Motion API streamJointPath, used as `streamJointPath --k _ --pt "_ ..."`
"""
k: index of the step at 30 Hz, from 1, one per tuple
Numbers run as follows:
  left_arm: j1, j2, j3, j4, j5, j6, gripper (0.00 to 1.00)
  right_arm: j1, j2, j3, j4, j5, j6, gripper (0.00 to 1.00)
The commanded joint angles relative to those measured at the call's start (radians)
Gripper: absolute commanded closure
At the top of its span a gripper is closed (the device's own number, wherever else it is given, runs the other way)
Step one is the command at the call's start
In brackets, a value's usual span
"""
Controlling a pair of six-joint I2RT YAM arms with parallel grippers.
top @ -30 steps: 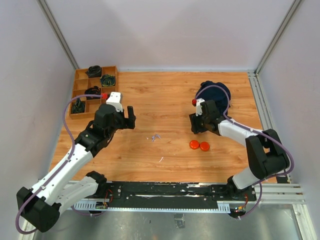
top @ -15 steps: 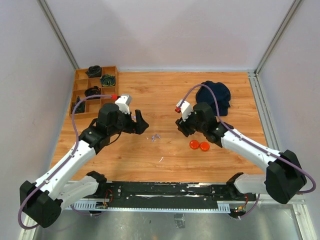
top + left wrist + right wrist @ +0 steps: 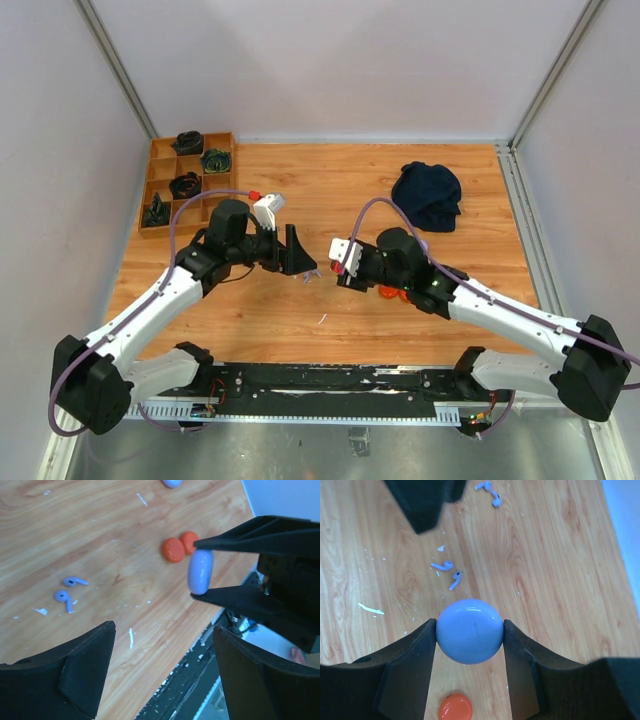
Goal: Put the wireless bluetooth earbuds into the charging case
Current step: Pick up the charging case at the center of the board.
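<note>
My right gripper point(image 3: 469, 632) is shut on the lilac charging case point(image 3: 469, 631), a round closed puck held above the table; the left wrist view shows the case point(image 3: 201, 571) edge-on between the right fingers. Two pale lilac earbuds point(image 3: 449, 572) lie on the wood just beyond it, seen as small hooked bits point(image 3: 69, 590) in the left wrist view and as tiny specks point(image 3: 311, 275) from above. My left gripper point(image 3: 162, 630) hangs open and empty over the table, its tips point(image 3: 300, 262) facing the right gripper point(image 3: 343, 268) across the earbuds.
Two orange-red pucks point(image 3: 179, 546) lie side by side under the right arm point(image 3: 395, 293). Another pair of lilac bits point(image 3: 487, 490) lies farther off. A wooden compartment tray point(image 3: 185, 180) sits back left, a dark blue cloth point(image 3: 428, 195) back right. White slivers point(image 3: 371, 610) dot the wood.
Both arms have swung in toward the table's middle. The right gripper carried the lilac case from beside the blue cloth to just right of the earbuds; the left gripper came from the tray side.
</note>
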Motion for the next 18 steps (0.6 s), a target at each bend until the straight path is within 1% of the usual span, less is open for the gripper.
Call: streamJointPath --k 1,3,6,18 --pt "0.006 0.009 0.000 0.106 0.169 -0.060 0.18 0.071 -0.032 -0.021 0.061 0.007 -0.148 0.54" --pt "0.005 0.013 -0.013 0.150 0.202 -0.084 0.20 0.094 -0.035 -0.020 0.069 0.016 -0.185 0.54" --pt "0.003 0.022 -0.019 0.172 0.221 -0.098 0.23 0.125 -0.036 -0.020 0.080 0.026 -0.233 0.54" --pt "-0.068 0.080 -0.020 0.183 0.193 -0.072 0.35 0.167 -0.025 -0.001 0.091 0.014 -0.276 0.54"
